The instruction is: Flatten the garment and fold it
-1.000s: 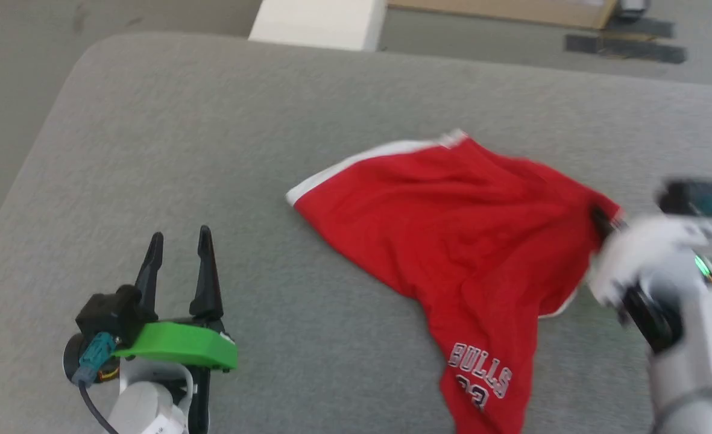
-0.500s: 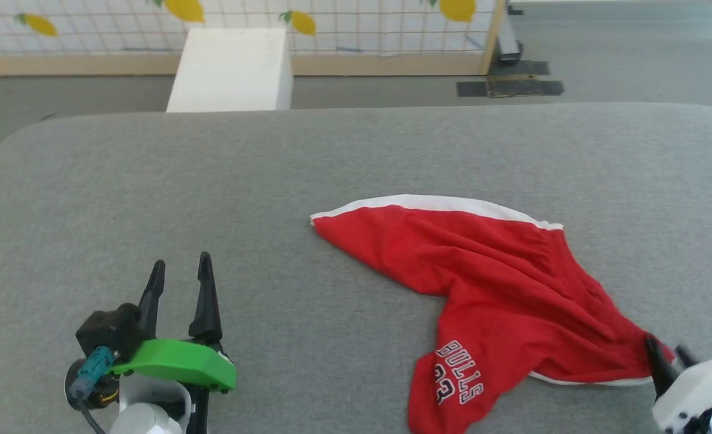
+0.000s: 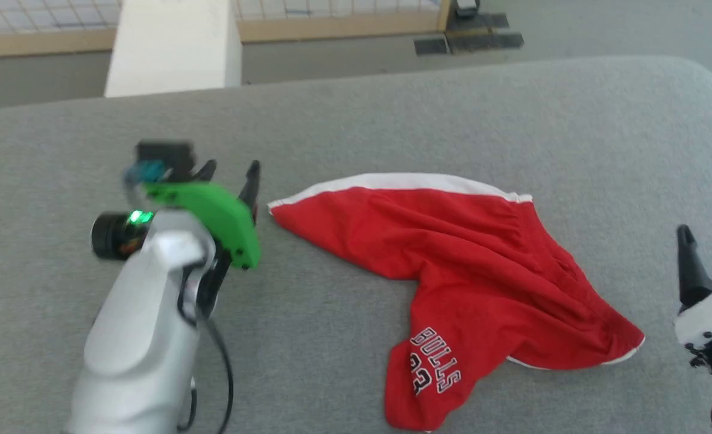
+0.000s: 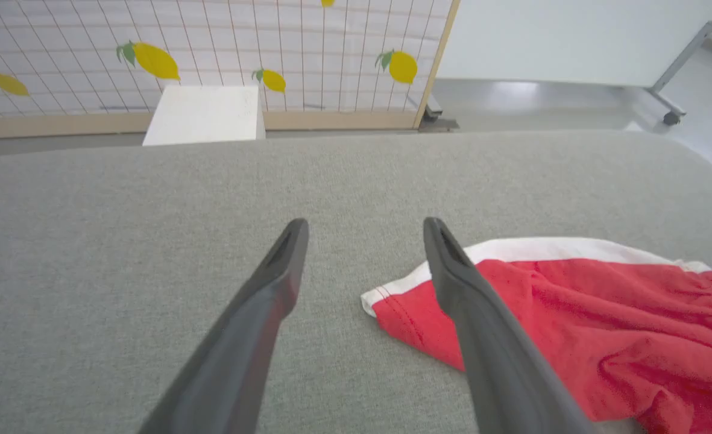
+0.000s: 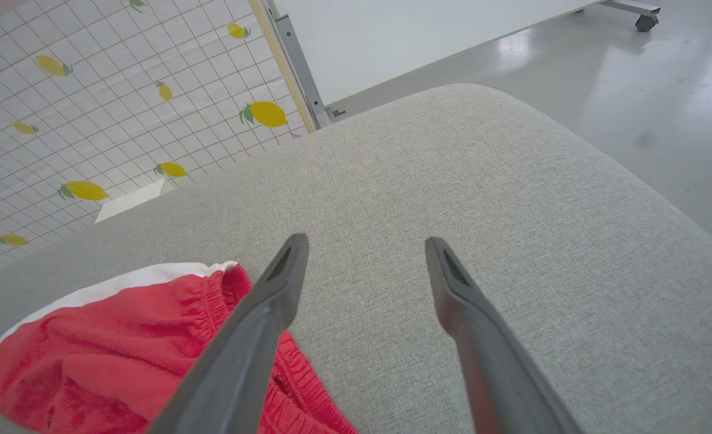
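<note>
The red shorts (image 3: 470,265) lie rumpled on the grey padded table (image 3: 356,108), white trim along their far edge and a printed logo (image 3: 435,367) on the near leg. My left gripper (image 3: 229,172) hovers open just left of the shorts' left corner; in the left wrist view that corner (image 4: 386,298) sits beside the right finger (image 4: 452,271). My right gripper (image 3: 705,238) stands open at the right edge, apart from the shorts' right corner. In the right wrist view the shorts (image 5: 120,337) lie to the left of the open gripper (image 5: 365,244).
A white box (image 3: 172,48) stands on the floor beyond the table's far edge, before a tiled wall panel with lemon prints (image 4: 151,60). The table's right corner is rounded (image 5: 512,114), with bare floor (image 5: 663,90) past it.
My left arm has swung up and right to the shorts' left corner. The right gripper has let go of the shorts' right corner and drawn away. The head camera shifted.
</note>
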{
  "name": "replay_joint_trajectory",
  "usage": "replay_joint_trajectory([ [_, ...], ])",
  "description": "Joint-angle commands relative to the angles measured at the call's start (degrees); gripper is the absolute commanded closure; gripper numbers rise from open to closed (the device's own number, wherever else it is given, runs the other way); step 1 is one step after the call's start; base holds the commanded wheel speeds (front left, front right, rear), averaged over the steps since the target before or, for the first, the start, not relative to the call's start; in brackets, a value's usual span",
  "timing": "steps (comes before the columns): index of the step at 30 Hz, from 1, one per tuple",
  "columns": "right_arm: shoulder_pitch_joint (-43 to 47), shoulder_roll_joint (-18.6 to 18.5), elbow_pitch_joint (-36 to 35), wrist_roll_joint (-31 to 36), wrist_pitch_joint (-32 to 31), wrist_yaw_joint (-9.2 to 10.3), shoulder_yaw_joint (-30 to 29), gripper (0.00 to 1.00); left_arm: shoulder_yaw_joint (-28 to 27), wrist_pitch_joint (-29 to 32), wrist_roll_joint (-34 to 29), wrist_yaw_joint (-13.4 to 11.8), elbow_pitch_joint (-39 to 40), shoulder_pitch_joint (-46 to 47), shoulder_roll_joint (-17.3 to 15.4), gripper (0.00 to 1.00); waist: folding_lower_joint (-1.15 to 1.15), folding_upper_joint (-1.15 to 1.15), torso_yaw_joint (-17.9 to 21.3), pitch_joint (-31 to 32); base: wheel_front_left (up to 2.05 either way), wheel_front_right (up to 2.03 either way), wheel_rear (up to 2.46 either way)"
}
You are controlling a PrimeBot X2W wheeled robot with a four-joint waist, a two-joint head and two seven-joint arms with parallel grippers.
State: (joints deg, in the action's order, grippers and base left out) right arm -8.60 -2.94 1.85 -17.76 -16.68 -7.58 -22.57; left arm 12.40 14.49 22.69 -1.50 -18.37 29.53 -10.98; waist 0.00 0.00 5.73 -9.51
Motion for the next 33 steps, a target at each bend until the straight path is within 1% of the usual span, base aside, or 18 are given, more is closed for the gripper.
replay_joint_trajectory([
  [1,-1.0,0.1,0.0,-0.6,0.3,0.09,0.6,0.0,1.2,3.7,-0.7,0.4,-3.0,3.0,-0.5,0.0,0.0,0.0,3.2,-4.1,0.0,0.0,0.0],
  [4,-1.1,0.1,0.7,-1.5,0.7,0.09,1.3,0.0,4.2,13.2,-2.3,0.6,-9.9,8.9,-1.0,0.0,0.0,0.0,4.1,-6.3,0.0,0.0,0.0],
  [8,-0.6,0.1,2.2,-2.7,1.7,0.09,2.6,0.0,6.1,19.6,-3.3,0.8,-15.6,13.5,-1.2,0.0,0.0,0.0,5.5,-8.2,0.0,0.0,0.0],
  [12,-0.5,0.1,3.5,-3.1,3.1,0.09,3.2,0.0,7.1,24.3,-3.6,0.4,-19.9,14.8,-1.6,0.0,0.0,0.0,6.1,-8.9,0.0,0.0,0.0],
  [13,-0.5,0.1,3.7,-3.0,3.4,0.09,3.2,0.0,7.2,25.5,-3.3,0.6,-20.7,14.7,-1.5,0.37,0.0,0.0,6.1,-8.9,0.0,0.0,0.0],
  [14,-0.5,0.1,3.9,-2.9,3.6,0.09,3.2,0.0,7.5,26.3,-3.0,1.0,-21.1,14.5,-1.4,0.79,0.0,0.0,6.1,-8.9,0.0,0.0,0.0],
  [15,-0.5,0.1,4.0,-2.9,3.8,0.09,3.0,0.0,7.4,26.6,-2.4,1.4,-21.4,14.3,-1.1,1.0,0.0,0.0,5.9,-8.9,0.0,0.0,0.0],
  [18,-0.8,0.1,4.2,-2.5,4.1,0.09,3.0,0.0,7.4,25.3,-1.5,2.2,-21.4,13.5,-0.5,1.0,0.0,0.0,5.2,-8.7,0.0,0.0,0.0],
  [21,-1.1,0.1,4.1,-1.9,3.9,0.09,3.5,0.0,6.8,21.9,-0.2,3.2,-20.6,12.2,0.4,1.0,0.0,0.0,4.3,-8.2,0.0,0.0,0.0],
  [24,-1.9,0.1,3.0,-1.1,3.3,0.09,4.2,0.0,5.4,16.2,1.1,3.5,-18.7,10.6,0.8,1.0,0.0,0.0,3.8,-7.6,0.0,0.0,0.0],
  [26,-3.1,0.1,1.5,0.1,2.4,0.09,5.2,0.0,3.5,11.0,2.5,3.3,-16.0,8.6,1.3,1.0,0.0,0.0,3.7,-7.2,0.0,0.0,0.0],
  [29,-5.9,0.1,-0.6,2.1,-1.1,0.09,8.5,0.0,1.3,4.6,4.3,3.2,-11.1,4.3,1.8,1.0,0.0,0.0,3.6,-6.7,0.0,0.0,0.0],
  [33,-11.0,0.1,0.0,5.2,-8.5,0.09,14.1,0.0,0.0,0.4,5.5,2.2,-4.7,-1.8,2.6,1.0,0.0,0.0,2.8,-7.0,0.0,0.0,0.0],
])
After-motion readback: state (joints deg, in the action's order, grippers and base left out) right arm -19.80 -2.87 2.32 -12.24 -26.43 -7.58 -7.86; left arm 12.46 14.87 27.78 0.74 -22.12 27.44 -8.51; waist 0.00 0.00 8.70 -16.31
